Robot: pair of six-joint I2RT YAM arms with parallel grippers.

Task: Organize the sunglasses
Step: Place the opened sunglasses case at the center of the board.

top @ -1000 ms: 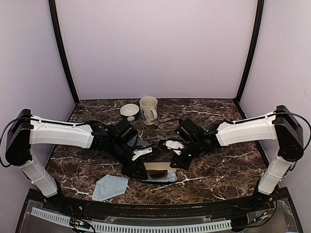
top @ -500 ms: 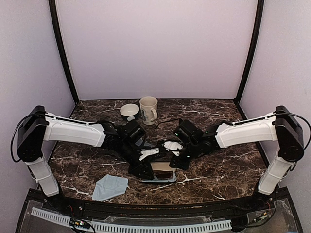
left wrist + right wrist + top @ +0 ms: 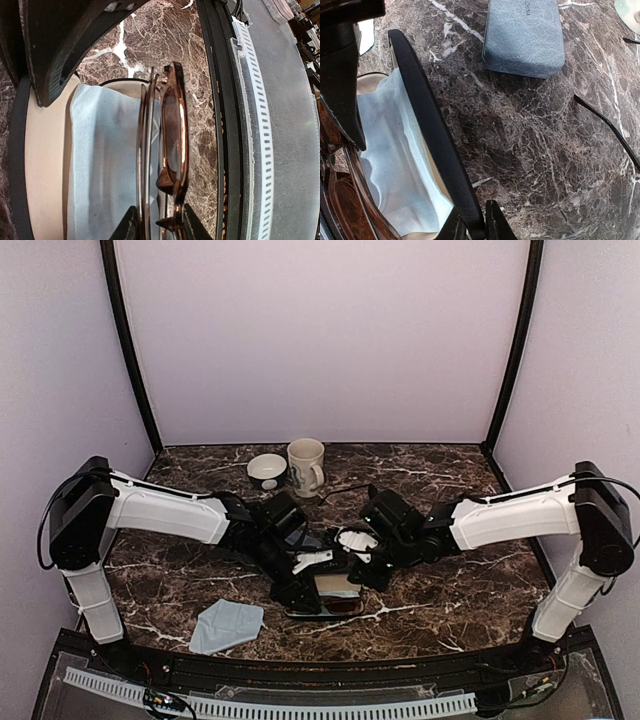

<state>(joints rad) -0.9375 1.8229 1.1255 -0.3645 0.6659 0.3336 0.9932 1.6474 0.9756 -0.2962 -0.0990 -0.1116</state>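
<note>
The dark brownish sunglasses are folded and stand on edge between my left gripper's jaws, which are shut on them. They hang over the open black oval case, just above its beige lining and a pale blue cloth. My right gripper is shut on the case's black rim. In the top view both grippers meet over the case near the table's front centre. One slim black arm of the wire-framed sunglasses lies on the marble to the right.
A grey-blue hard case lies shut on the marble beyond the oval case. A cream mug and a small bowl stand at the back. A loose blue cloth lies at the front left, near the table edge.
My left arm has reached rightward, carrying the brown sunglasses over the open case. My right gripper has stayed in place, still on the case rim.
</note>
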